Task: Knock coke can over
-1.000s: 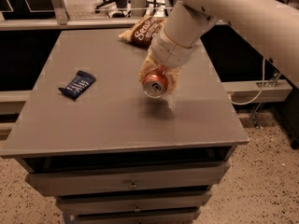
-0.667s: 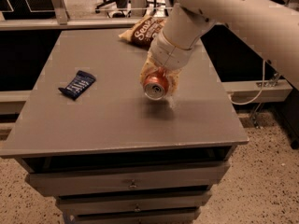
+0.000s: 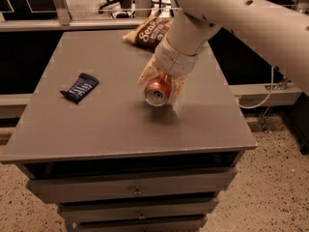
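Three things show at the grey counter [image 3: 111, 124]: a red can [image 3: 157, 93], a dark blue wrapper [image 3: 79, 87] and a brown bag [image 3: 147, 33]. The can is near the middle, a bit to the right, tipped on its side with its silver top facing the camera. The pincer [image 3: 161, 86] comes down from the big white arm [image 3: 231, 13] and is opening around the can, one finger on each side. A shadow lies just under the can (I cannot tell if it touches the counter). The wrapper lies flat, well apart on the left. The bag lies at the back edge.
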{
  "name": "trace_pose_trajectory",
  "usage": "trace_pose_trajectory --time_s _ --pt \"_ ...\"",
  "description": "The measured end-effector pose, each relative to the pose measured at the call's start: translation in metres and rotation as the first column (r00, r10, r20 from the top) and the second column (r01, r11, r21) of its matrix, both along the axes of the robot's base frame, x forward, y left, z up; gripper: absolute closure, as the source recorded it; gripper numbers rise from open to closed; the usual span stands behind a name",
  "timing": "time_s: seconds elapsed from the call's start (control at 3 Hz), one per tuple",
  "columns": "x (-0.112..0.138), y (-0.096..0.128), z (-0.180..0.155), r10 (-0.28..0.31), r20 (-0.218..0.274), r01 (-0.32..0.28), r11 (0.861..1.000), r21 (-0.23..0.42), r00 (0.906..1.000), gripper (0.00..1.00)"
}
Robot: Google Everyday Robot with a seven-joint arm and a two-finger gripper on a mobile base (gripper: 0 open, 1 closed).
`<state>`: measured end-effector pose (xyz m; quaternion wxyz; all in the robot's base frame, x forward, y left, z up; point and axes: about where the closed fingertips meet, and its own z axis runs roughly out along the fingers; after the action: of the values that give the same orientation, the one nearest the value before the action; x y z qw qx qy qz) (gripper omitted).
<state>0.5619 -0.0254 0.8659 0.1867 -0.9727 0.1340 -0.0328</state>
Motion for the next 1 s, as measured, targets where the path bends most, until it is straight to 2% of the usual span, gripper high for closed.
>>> trace_pose_trajectory --time_s 0.33,1.0 --pt "-0.0020 -0.0009 0.0014 -0.028 -0.022 0.028 1.000 -0.004 0.9994 0.00" --pt "-0.0007 -0.0049 0.0020 -0.042 -0.026 0.042 0.999 -0.003 0.9988 0.00"
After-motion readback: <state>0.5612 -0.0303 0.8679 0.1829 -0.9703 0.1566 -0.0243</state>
